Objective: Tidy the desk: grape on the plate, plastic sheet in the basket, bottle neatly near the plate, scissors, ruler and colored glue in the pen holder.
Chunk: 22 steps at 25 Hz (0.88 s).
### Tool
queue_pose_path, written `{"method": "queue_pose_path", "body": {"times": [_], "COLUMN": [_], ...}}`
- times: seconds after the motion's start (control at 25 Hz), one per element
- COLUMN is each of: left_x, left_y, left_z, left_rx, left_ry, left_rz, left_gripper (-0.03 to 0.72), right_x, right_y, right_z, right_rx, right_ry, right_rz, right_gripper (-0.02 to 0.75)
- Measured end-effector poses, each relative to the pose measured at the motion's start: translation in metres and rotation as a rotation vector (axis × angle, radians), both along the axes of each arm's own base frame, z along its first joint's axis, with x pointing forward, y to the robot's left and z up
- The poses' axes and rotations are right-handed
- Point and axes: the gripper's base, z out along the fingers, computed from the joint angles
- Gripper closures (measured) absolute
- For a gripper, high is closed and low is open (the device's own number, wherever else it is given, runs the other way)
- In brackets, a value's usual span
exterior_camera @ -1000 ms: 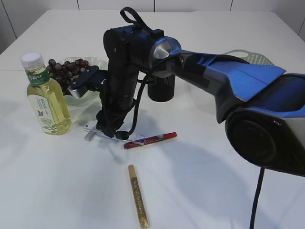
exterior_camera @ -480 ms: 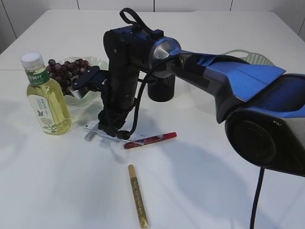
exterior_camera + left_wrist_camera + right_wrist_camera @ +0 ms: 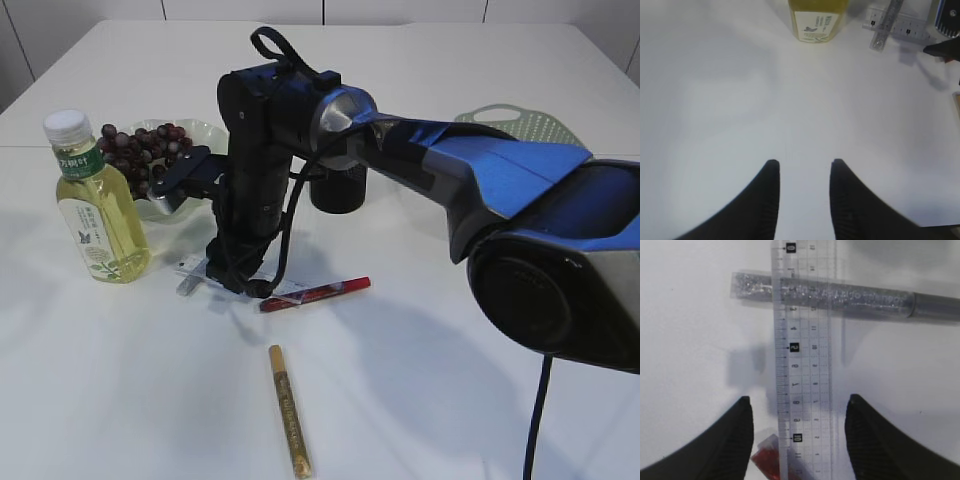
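Observation:
My right gripper (image 3: pixel 800 402) points straight down, open, with its jaws either side of the clear ruler (image 3: pixel 805 350) and not touching it. The ruler lies across a silver glitter glue (image 3: pixel 840 297) and over the tip of the red glue (image 3: pixel 767 457). In the exterior view this gripper (image 3: pixel 232 278) hangs over the ruler (image 3: pixel 200 270), with the red glue (image 3: pixel 320 291) to its right and a gold glue (image 3: pixel 288 410) nearer the front. The bottle (image 3: pixel 95 200) stands upright left of the plate (image 3: pixel 205 130) of grapes (image 3: pixel 140 148). My left gripper (image 3: pixel 805 162) is open over bare table. Scissors and plastic sheet are out of view.
The black pen holder (image 3: pixel 338 188) stands behind the right arm, partly hidden by it. A pale green basket (image 3: pixel 525 122) sits at the back right. The left wrist view shows the bottle (image 3: pixel 817 20) and the ruler (image 3: pixel 902 30) far ahead.
The right arm's wrist has shifted slightly, and more of the basket shows behind it. Bottle, ruler and glue sticks lie where they were.

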Motion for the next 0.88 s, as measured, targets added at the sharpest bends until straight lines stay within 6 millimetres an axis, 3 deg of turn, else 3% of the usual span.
{"method": "queue_pose_path", "body": {"times": [0.88], "left_x": [0.0000], "left_y": [0.0000], "left_z": [0.0000], "left_rx": [0.000], "left_ry": [0.000], "left_rz": [0.000], "left_gripper": [0.442], "right_x": [0.0007], "right_y": [-0.0003], "right_z": [-0.0093], "right_rx": [-0.014], "right_ry": [0.013], "right_rz": [-0.016], "right_gripper": [0.275]}}
